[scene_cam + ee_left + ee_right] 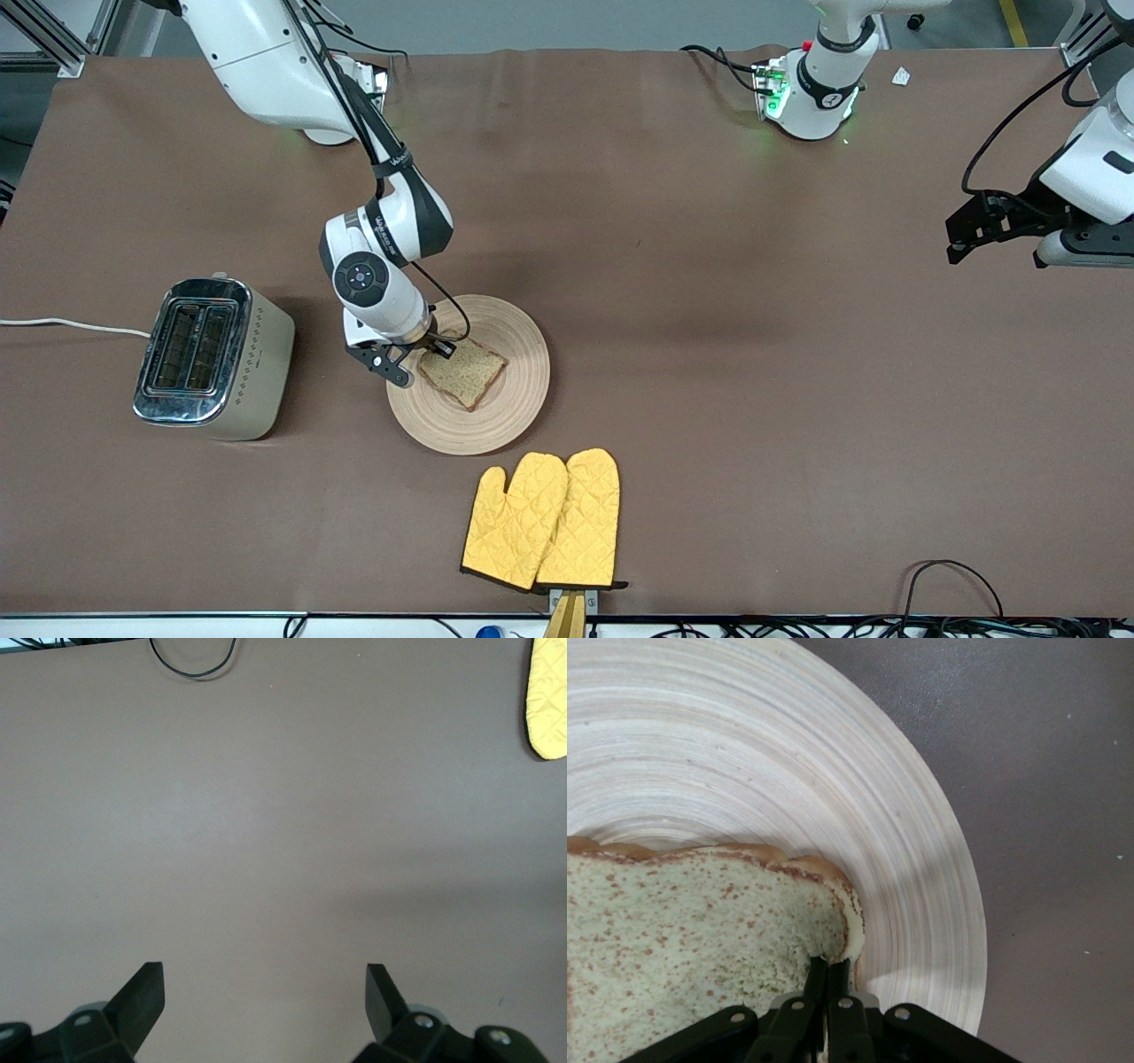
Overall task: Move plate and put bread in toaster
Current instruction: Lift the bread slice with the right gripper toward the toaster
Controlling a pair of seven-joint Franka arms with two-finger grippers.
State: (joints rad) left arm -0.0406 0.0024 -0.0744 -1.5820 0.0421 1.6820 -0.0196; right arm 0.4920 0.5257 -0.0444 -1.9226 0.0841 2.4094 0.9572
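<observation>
- Right claw (423, 347): down at the plate, fingers pinched shut on the edge of the bread; in the right wrist view the two fingers (826, 992) meet at the crust with the slice caught between them.
- Bread (461, 371): one brown speckled slice, lying on the plate, its corner toward the toaster in the claw's grip. Not visibly lifted yet.
- Plate (509, 399): round pale wood with ring grooves, resting on the surface near the middle, between the toaster and the yellow mitts.
- Toaster (213, 357): chrome-topped, two slots facing up and empty, standing toward the right arm's end of the surface, well apart from the plate; white cord (71, 326) trails off to the surface's edge.
- Oven mitts (542, 521): yellow quilted pair, lying flat, nearer the front camera than the plate.
- Left claw (970, 232): waiting over bare surface at the left arm's end, jaws spread wide and empty.
- Step in hand, by judgement: taking hold of the bread; insertion not yet done.
- Next move, by judgement: lift the slice clear of the plate, carry it over the toaster, turn it edge-down in line with a slot, lower it, then release. A thin edge grip may let the slice droop or tear.
</observation>
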